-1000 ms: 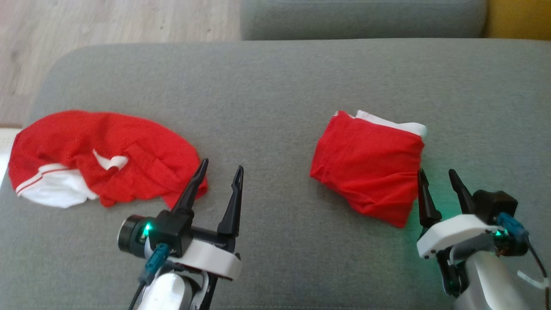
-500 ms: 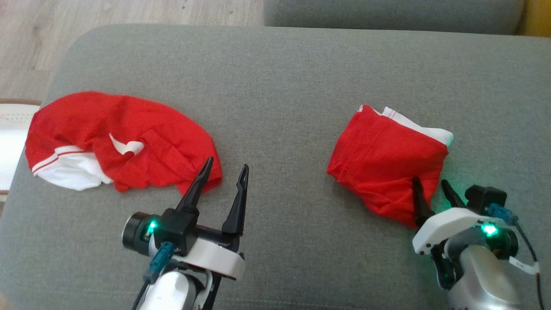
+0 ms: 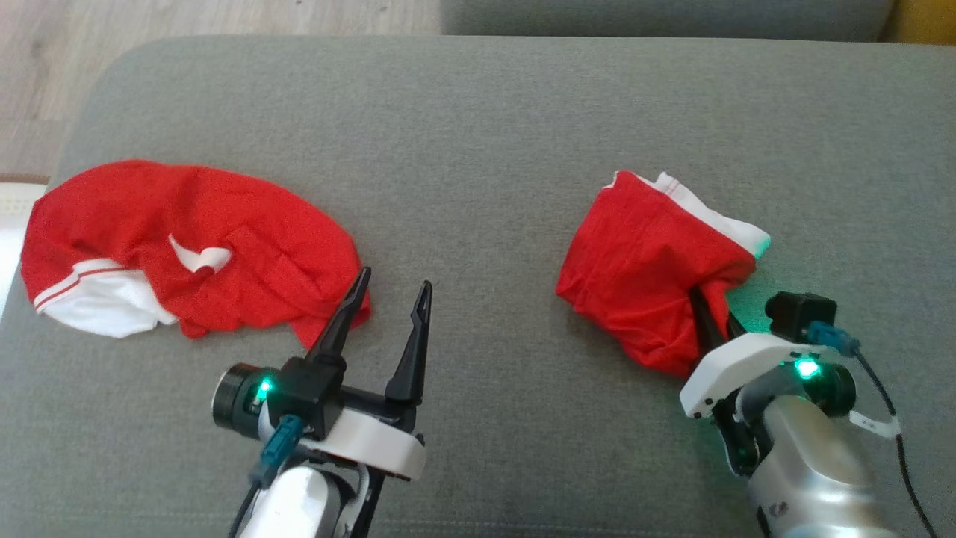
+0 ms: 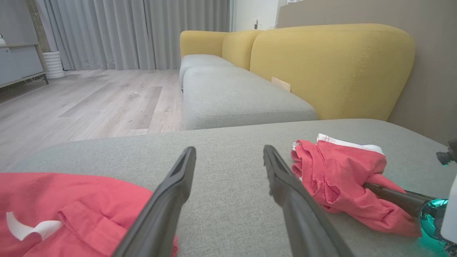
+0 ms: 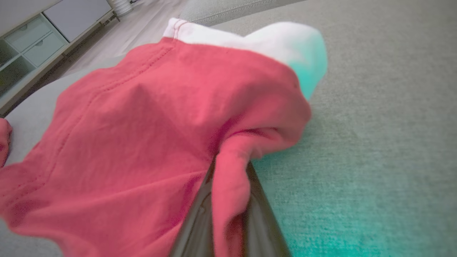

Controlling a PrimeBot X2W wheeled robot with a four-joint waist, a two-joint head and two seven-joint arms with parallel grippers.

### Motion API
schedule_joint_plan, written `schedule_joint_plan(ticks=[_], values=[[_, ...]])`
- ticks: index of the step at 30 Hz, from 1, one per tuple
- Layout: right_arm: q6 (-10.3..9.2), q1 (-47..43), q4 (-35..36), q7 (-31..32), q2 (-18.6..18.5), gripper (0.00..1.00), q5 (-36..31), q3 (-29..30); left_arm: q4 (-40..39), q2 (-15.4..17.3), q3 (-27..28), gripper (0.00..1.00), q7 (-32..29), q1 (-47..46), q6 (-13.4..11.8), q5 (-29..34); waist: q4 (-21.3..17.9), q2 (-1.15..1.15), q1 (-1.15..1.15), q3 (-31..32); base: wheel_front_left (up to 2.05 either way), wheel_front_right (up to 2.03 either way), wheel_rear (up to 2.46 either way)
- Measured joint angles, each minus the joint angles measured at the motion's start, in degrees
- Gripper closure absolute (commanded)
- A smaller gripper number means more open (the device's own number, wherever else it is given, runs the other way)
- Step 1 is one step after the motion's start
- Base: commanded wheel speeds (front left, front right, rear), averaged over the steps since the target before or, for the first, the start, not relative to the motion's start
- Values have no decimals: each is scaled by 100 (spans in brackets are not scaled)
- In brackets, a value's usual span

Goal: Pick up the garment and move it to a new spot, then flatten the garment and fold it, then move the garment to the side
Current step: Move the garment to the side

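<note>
- Since the earlier frame the right gripper (image 3: 709, 310) closes: its jaws now pinch the near right corner of the folded garment (image 3: 642, 276), on the right half of the cushion (image 3: 478, 134).
- The left gripper (image 3: 396, 278) stays spread beside the crumpled garment (image 3: 187, 232), near the left edge.
- The fold seems finished; moving it aside probably comes next.
</note>
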State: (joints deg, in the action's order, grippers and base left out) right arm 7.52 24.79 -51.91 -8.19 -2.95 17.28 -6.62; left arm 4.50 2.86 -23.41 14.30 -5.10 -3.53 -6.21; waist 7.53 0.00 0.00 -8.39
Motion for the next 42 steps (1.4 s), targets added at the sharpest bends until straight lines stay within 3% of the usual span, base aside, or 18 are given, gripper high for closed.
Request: schedule_joint_plan(ticks=[7,17,27,34,42], values=[[0,242,-69,-70,-464,100,-761,-386,-8,0,13,0,0,0,0,0,-191,0,0,21,0,0,0],[0,942,320,438,-2396,100,-1196,-1686,-86,-1,0,0,0,-261,-2,-59,-379,0,0,-325,0,0,0],[1,1400,491,809,-4090,100,-660,-3044,-147,-3,-24,0,0,-587,-9,-113,-287,0,0,-764,0,0,0],[1,1805,425,1035,-4692,100,-563,-3251,-214,-5,-38,0,0,-703,-58,-162,-177,0,0,-985,0,0,0],[1,1937,196,1134,-4798,100,-597,-2828,-218,-5,-62,0,0,-704,-101,-162,-141,0,0,-1096,0,0,0]])
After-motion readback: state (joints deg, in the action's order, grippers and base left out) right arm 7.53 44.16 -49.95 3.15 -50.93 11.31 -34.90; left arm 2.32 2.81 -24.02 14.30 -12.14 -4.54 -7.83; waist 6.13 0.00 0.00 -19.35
